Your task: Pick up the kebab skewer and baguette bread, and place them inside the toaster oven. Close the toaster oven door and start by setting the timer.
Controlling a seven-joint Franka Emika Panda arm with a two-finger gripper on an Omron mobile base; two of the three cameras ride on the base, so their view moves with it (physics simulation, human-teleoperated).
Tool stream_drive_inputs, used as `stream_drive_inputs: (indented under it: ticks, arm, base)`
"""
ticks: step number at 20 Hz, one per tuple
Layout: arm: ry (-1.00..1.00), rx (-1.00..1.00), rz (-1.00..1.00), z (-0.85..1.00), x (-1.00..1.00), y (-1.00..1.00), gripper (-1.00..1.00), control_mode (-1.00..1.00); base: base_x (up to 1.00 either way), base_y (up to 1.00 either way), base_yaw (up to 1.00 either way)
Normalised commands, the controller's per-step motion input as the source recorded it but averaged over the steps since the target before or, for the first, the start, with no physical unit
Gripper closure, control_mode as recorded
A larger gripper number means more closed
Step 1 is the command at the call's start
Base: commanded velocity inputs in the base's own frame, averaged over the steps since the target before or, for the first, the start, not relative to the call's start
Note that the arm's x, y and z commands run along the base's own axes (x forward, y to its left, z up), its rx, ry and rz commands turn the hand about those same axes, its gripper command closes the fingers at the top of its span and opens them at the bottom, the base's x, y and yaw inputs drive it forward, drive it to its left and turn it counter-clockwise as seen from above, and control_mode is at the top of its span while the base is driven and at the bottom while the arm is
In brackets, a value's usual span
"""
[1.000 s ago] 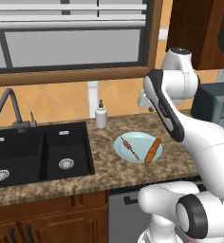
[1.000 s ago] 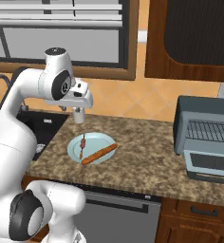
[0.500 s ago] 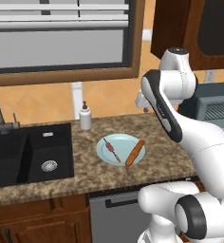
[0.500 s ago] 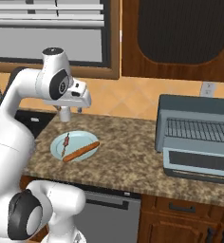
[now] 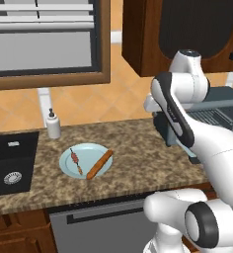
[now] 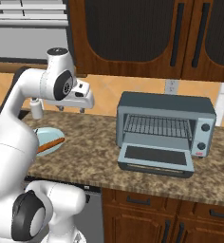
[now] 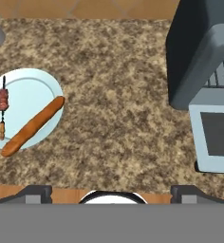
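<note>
Hand view: pincer (image 7: 112,190) at the bottom edge, its two dark fingertips far apart at lower left and lower right, jaws spread wide with nothing between them. It hangs above bare speckled granite counter (image 7: 118,118).

Light blue plate (image 7: 35,92) sits at left centre of this frame. Kebab skewer (image 7: 3,107) lies on the plate's left part, running top to bottom, meat chunks bunched toward its upper end. Baguette bread (image 7: 33,126) lies diagonally just right of the skewer, upper end on the plate, lower end over the rim onto the counter. The two are close; cannot tell if they touch. Both lie up and left of the pincer, well apart from it.

Toaster oven (image 7: 199,57) fills the upper right, with the toaster oven door (image 7: 213,137) folded down flat at right centre, dark glass facing up.

Left base view: plate with skewer and baguette at lower left of centre on the counter; soap bottle (image 5: 53,124) beyond it near the wall; black sink (image 5: 10,165) at the left edge.

Right base view: pincer at upper left of centre, pointing down over the counter between plate and oven. Oven at right centre, door down, wire rack (image 6: 156,126) visible inside, two knobs on its right panel.
</note>
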Motion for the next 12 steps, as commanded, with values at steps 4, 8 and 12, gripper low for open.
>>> stream_drive_inputs:
  ticks: [4, 8, 12]
  arm:
    - [0.00, 0.00, 0.00, 0.00, 0.00, 0.00, -1.00, 1.00]
    - [0.00, 0.00, 0.00, 0.00, 0.00, 0.00, -1.00, -1.00]
    - [0.00, 0.00, 0.00, 0.00, 0.00, 0.00, -1.00, -1.00]
  base:
    - [0.00, 0.00, 0.00]
    - [0.00, 0.00, 0.00]
    - [0.00, 0.00, 0.00]
